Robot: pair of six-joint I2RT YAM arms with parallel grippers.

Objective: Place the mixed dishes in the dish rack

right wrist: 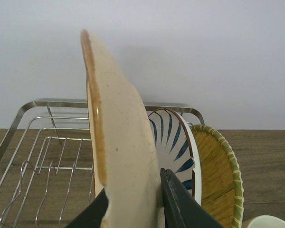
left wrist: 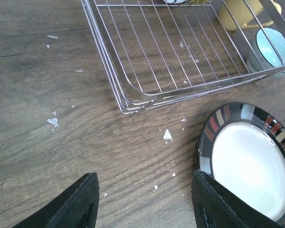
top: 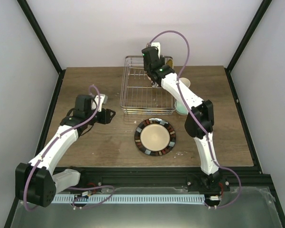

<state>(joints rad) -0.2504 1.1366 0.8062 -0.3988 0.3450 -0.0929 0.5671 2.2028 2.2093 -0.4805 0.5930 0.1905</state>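
The dish rack (top: 138, 97) is a silver wire basket at the back middle of the table. My right gripper (top: 153, 52) is over its far end, shut on a cream plate with an amber rim (right wrist: 123, 156), held upright on edge. Behind it in the rack (right wrist: 33, 107) stand a white plate with dark radial stripes (right wrist: 178, 142) and a woven yellow-tan plate (right wrist: 218, 175). A dark-rimmed plate with a beige centre (top: 155, 137) lies flat in front of the rack. My left gripper (top: 111, 115) is open and empty, well above the table left of that plate (left wrist: 249, 161).
A yellow mug (left wrist: 237, 12) and a mint-green bowl (left wrist: 273, 47) stand on the table just right of the rack (left wrist: 133, 95), partly under my right arm. White crumbs (left wrist: 167, 136) dot the wood. Black frame posts stand at the table's sides.
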